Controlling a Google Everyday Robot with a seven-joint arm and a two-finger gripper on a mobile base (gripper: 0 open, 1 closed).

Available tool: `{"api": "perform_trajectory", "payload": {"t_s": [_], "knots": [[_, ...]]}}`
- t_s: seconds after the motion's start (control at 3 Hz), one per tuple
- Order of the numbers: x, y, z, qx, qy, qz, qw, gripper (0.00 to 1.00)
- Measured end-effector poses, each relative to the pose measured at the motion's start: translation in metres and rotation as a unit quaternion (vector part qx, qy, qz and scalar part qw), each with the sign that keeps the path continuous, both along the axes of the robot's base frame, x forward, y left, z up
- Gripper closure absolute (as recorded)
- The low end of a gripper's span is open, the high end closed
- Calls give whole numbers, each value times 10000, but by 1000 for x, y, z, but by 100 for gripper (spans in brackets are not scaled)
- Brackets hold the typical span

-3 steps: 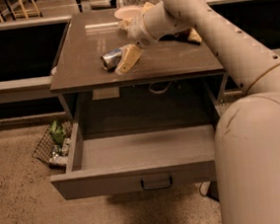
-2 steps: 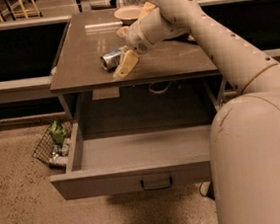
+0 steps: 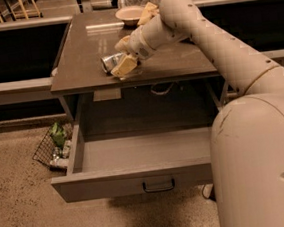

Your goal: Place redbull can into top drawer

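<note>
The single gripper [image 3: 121, 56] sits low over the front half of the table [image 3: 76, 56], right at the one can [image 3: 108, 62], which lies on its side on the tabletop with its shiny end turned to the left. The gripper is around or hard against the can's right part; whether it is clenched on the can or loose about it I cannot tell. The can is on the table, not in the drawer. From the gripper the one arm [image 3: 210, 38] runs up and right across the table's back corner, then bends down to the large pale body [image 3: 260, 164] that fills the lower right. Behind the wrist, at the far edge of the table, stands one bowl [image 3: 128, 14], and just beside it, partly hidden by the arm, lies one crumpled yellowish bag [image 3: 148, 12]. Below the tabletop the one drawer [image 3: 113, 183] is pulled well out toward the camera, its flat front carrying one small dark handle [image 3: 158, 186] at the centre. One pale label [image 3: 106, 95] hangs under the table's front edge. On the floor to the left of the drawer leans one wire basket [image 3: 49, 150] with green things in it.
</note>
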State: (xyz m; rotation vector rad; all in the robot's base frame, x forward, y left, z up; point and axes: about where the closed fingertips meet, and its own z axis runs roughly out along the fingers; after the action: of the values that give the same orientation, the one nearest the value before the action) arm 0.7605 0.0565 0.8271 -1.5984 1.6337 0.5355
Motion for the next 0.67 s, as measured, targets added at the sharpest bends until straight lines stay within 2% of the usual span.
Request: {"api": "perform_trajectory", "payload": {"t_s": [0.67], "knots": [[0, 0, 12, 0, 0, 0, 10000, 88]]}}
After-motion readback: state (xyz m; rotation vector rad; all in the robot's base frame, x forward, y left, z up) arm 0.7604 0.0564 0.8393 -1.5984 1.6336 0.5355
